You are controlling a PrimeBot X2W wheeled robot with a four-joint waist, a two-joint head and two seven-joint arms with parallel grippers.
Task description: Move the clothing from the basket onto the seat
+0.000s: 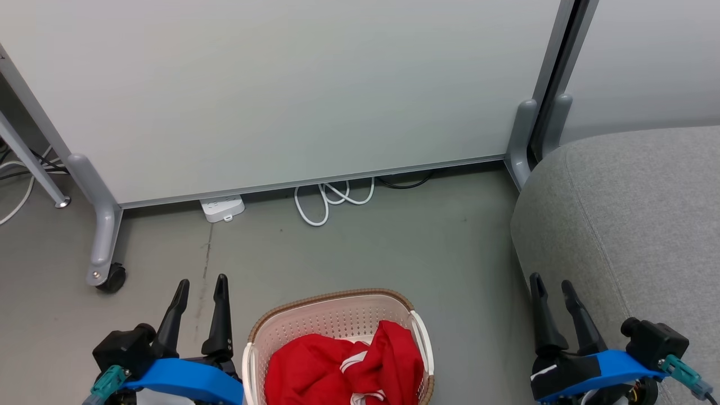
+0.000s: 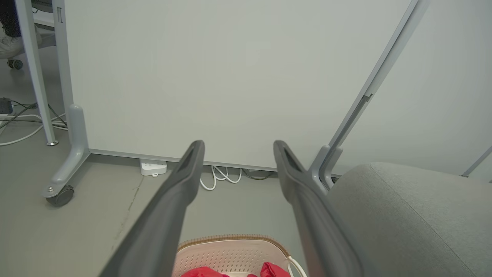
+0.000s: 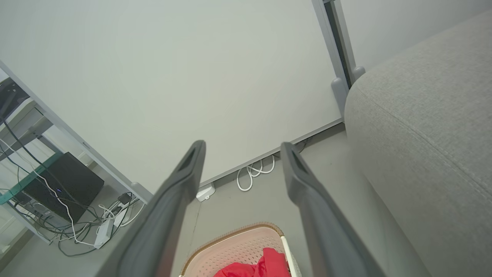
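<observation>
The cream perforated basket with a brown woven rim stands on the floor at the bottom middle of the head view. Red clothing with white striped trim lies bunched inside it. The light-grey seat rises on the right. My left gripper hangs open to the left of the basket, nothing between its fingers. My right gripper is open to the right of the basket, in front of the seat's edge. The left wrist view shows the basket and the seat; in the right wrist view the clothing peeks up.
A white partition panel on grey wheeled feet stands behind the basket. A white power strip and coiled white cable lie at its base. Cables and a black box sit beyond the panel on the left.
</observation>
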